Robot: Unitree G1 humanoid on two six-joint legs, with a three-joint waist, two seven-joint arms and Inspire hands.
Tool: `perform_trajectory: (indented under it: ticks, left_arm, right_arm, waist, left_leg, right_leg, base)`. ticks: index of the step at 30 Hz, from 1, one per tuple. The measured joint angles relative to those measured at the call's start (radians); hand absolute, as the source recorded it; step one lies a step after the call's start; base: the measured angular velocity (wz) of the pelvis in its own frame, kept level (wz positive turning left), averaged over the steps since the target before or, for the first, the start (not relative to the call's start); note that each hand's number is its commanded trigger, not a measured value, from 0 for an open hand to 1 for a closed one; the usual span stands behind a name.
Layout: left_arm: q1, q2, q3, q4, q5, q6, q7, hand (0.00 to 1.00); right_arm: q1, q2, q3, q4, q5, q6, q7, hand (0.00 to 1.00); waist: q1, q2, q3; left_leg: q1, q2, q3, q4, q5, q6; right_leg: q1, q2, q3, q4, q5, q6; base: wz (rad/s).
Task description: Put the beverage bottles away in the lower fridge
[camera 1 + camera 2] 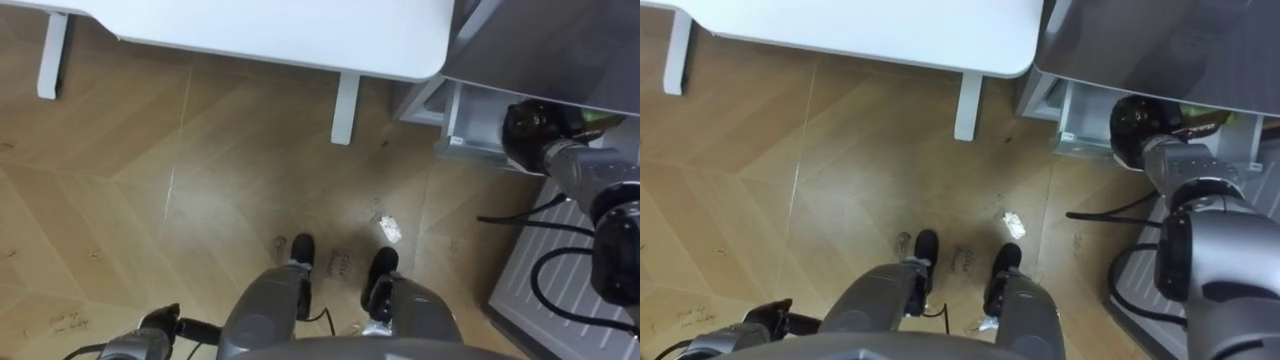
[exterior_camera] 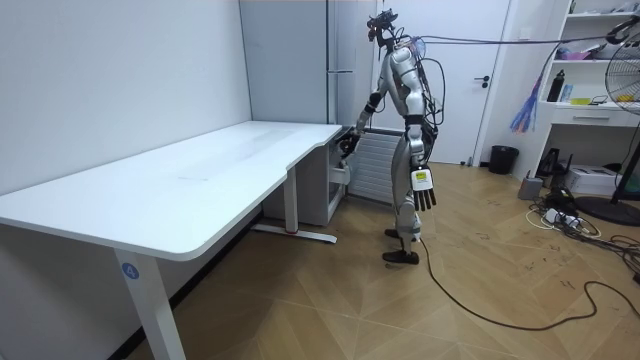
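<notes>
Standing on the wood floor (image 1: pixel 200 200), at the far end of the white desk (image 1: pixel 300 30), facing it. Lower fridge (image 1: pixel 470 130) is just to my right, with its front open and the pale inner frame showing.

Right arm is stretched out low to the right. My right hand (image 1: pixel 528 135) shows as a dark rounded mass at the mouth of the lower fridge. I cannot tell whether it is closed, or whether it holds anything.

A greenish shape (image 1: pixel 592 118) lies just right of that hand, inside the opening. It may be a drink, but it is too small to be sure, and I cannot tell if it touches the hand.

Left hand (image 2: pixel 424 190) hangs at my side, fingers straight and relaxed, holding nothing.

A small crumpled white scrap (image 1: pixel 388 230) sits on the floor just ahead of my right foot. A white ribbed panel (image 1: pixel 540 270) is low on the right.
</notes>
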Motion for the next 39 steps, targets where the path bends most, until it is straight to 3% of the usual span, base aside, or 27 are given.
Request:
perform_trajectory:
  ticks: [6,33,39]
  left_arm:
    - [0.000,0.003,-0.016,0.007,0.000,0.000,0.000,0.00]
    - [0.000,0.009,-0.036,0.007,0.001,-0.001,-0.004,0.00]
    - [0.000,0.009,-0.035,0.008,0.002,-0.012,-0.005,0.00]
  right_arm:
    - [-0.006,-0.005,0.000,0.000,0.000,-0.013,0.000,0.00]
    - [-0.006,-0.005,0.000,0.018,-0.005,-0.001,0.005,0.00]
    - [0.011,-0.007,0.006,0.031,-0.105,-0.001,0.084,0.00]
  waist:
    - [-0.005,-0.001,0.0004]
    - [-0.009,-0.002,0.0003]
    - [-0.025,-0.001,-0.0006]
  left_leg:
    - [-0.001,-0.005,0.003,0.005,0.003,0.005]
    - [0.021,-0.004,0.011,0.021,0.007,0.006]
    - [0.031,-0.003,0.010,0.024,0.007,0.006]
  right_leg:
    - [0.001,-0.007,-0.003,0.003,0.000,0.001]
    - [0.027,-0.009,-0.004,0.014,0.003,0.001]
    - [0.041,-0.006,-0.004,0.008,0.008,0.002]
  base:
    - [0.00]
    - [0.00]
    - [0.00]
